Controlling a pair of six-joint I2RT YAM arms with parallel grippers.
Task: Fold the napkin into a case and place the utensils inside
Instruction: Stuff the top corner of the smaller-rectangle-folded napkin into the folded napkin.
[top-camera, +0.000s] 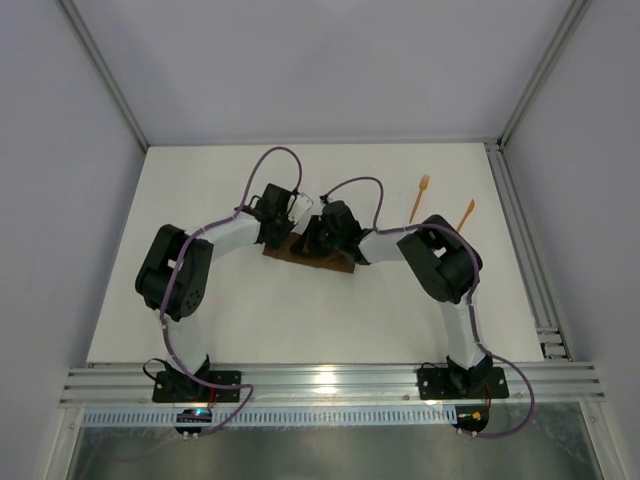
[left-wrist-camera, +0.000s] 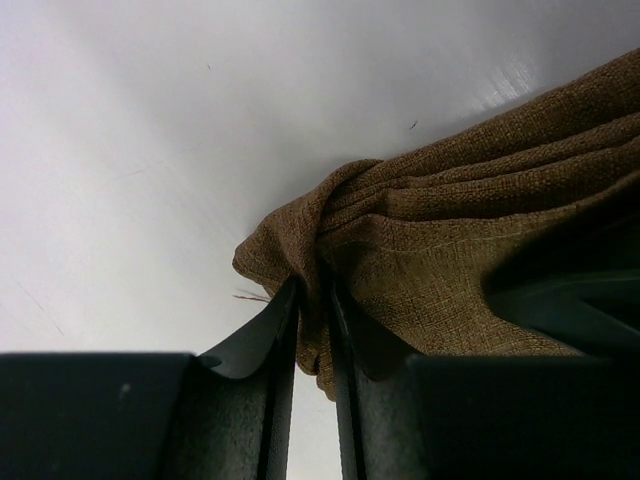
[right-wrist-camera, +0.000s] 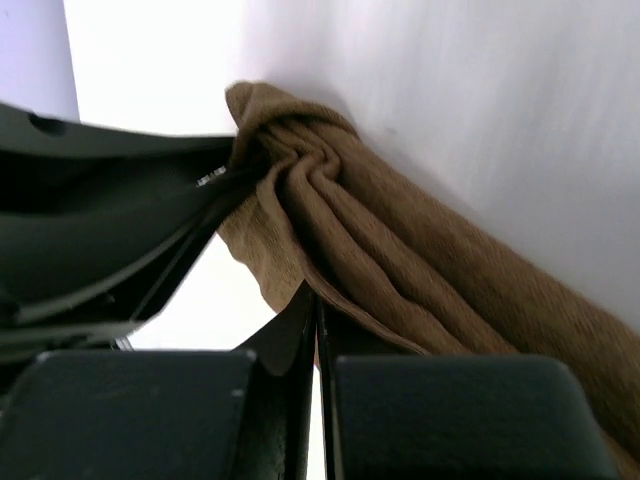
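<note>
Two grippers meet at one end of the dark brown napkin (top-camera: 310, 258), which lies on the white table (top-camera: 300, 320) as a narrow layered strip directly under both of them. The left gripper (left-wrist-camera: 313, 292) has its fingers (left-wrist-camera: 260, 340) a little apart with a bunched, twisted corner of the cloth running down between them; the fabric fills the gap near the tips, but I cannot tell whether it is really squeezed or only lying there. From that corner the folds fan out away to this gripper's right. The right gripper (right-wrist-camera: 315, 297) has its fingers (right-wrist-camera: 350, 345) pressed together with only a hairline slit between them, and the hem of the cloth comes down to their tips and drapes over the right-hand one; whether a layer is caught there is not clear. Both orange utensils lie bare on the table beyond and outward of the right gripper, well apart from the cloth: the fork (top-camera: 419, 198), and the pointed piece (top-camera: 465, 214) farther out.
</note>
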